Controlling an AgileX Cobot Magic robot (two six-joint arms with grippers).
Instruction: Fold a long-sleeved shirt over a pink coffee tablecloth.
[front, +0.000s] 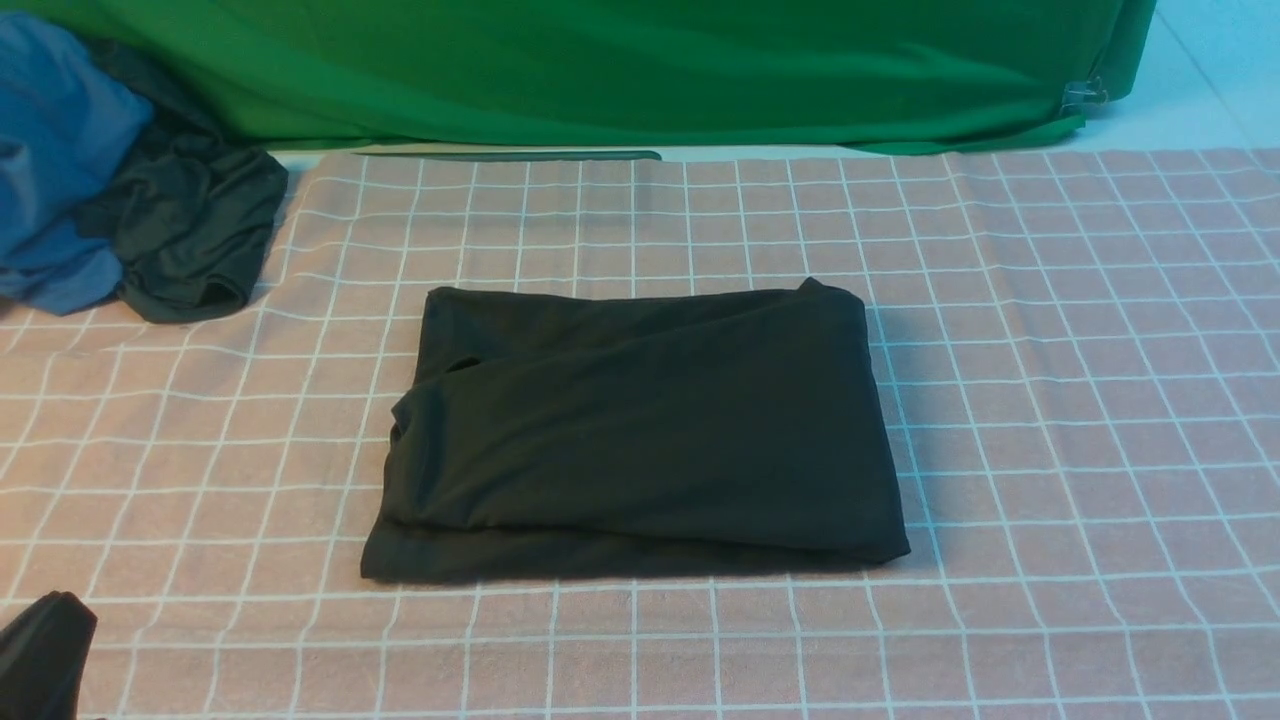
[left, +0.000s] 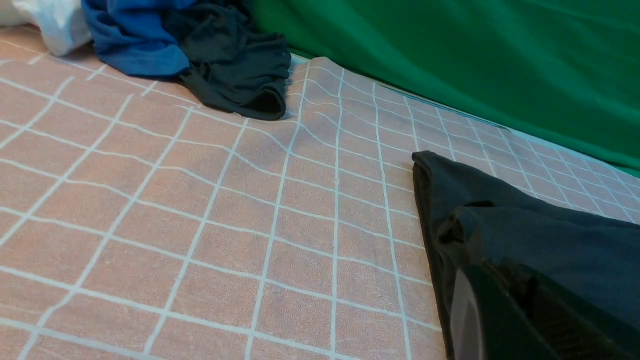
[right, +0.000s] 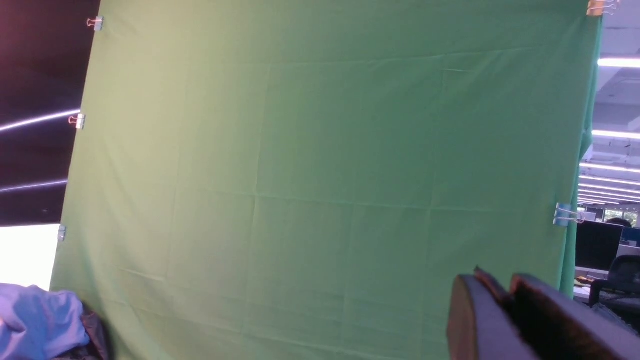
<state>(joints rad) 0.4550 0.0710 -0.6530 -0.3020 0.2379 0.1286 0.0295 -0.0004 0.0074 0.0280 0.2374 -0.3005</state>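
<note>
Lying folded into one neat black rectangle, the long-sleeved shirt (front: 640, 430) sits in the middle of the pink coffee tablecloth (front: 1050, 400), touched by neither arm. Only the front view takes in the whole fold; there the left gripper (front: 40, 650) is no more than a dark tip at the near left corner, well apart from the shirt. The left wrist view adds the shirt's left edge up close, its layers stacked, and that gripper's own fingers (left: 500, 315) lying together, closed on nothing. The right wrist view shows no tablecloth at all: the right gripper (right: 505, 310) points at the upright green fabric (right: 320, 175), and its two fingers sit close with a thin gap; whether they are parted or together I cannot tell. Further back at the far left lies one heap of three garments, a white and a blue cloth (front: 55, 150) beside a dark crumpled garment (front: 195, 230). Five binder clips (right: 565, 215) show on the backdrop's edges.
</note>
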